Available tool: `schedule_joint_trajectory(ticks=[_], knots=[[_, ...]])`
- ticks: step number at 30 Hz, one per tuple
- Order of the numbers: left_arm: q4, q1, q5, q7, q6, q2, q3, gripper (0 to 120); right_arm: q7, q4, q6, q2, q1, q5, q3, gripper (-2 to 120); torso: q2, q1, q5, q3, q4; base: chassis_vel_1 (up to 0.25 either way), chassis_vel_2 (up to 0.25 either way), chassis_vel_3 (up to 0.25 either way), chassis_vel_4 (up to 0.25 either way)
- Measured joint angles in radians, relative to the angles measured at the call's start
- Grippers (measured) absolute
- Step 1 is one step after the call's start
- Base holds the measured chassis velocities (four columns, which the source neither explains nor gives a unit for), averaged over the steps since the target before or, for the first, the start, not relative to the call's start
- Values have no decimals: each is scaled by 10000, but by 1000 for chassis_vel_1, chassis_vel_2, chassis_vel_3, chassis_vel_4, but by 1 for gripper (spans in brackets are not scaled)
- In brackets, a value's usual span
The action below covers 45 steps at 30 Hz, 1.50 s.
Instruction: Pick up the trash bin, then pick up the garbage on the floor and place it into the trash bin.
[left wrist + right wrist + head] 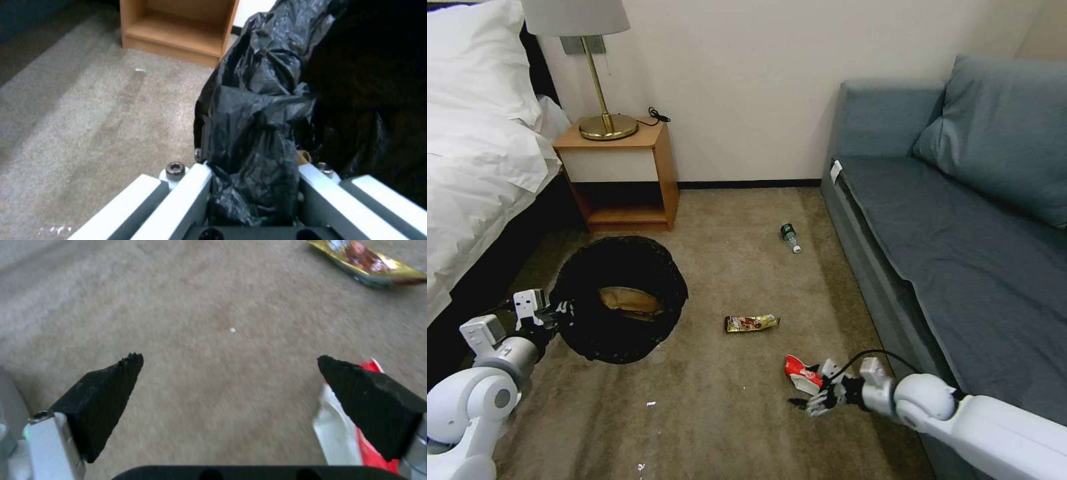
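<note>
Red wrapper (800, 375) lies on the carpet just left of my right gripper (816, 403), beside its wide, empty jaws, while my left gripper (558, 312) clamps the bin (620, 300) rim.

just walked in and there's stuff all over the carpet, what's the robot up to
It is collecting litter. The left gripper is shut on the bag-lined rim of the trash bin, which already holds a brown paper bag. The right gripper hangs open low over the carpet beside the red-and-white wrapper. A gold snack wrapper and a small bottle lie farther out.
</note>
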Motion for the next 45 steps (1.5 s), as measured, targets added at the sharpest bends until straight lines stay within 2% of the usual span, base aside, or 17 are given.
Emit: schedule_joint_trajectory(ticks=[11,24,30,45], knots=[[33,-45,-31,28,-8,11,-112,0,467,-1411,91,882,475,-555,-613,100,0,0,3,0,-1,0,0,0,0],[0,-10,-16,19,-48,-41,-90,0,503,-2186,280,821,452,-1206,-468,100,0,0,0,0,-5,0,0,0,0],[-112,61,-21,-27,-49,-38,-96,0,449,-3549,569,1452,577,-1465,-327,100,0,0,1,0,0,0,0,0,0],[-236,143,-26,-70,-91,-61,-106,0,77,-4778,787,1973,776,-1702,-351,100,0,0,0,0,-2,0,0,0,0]])
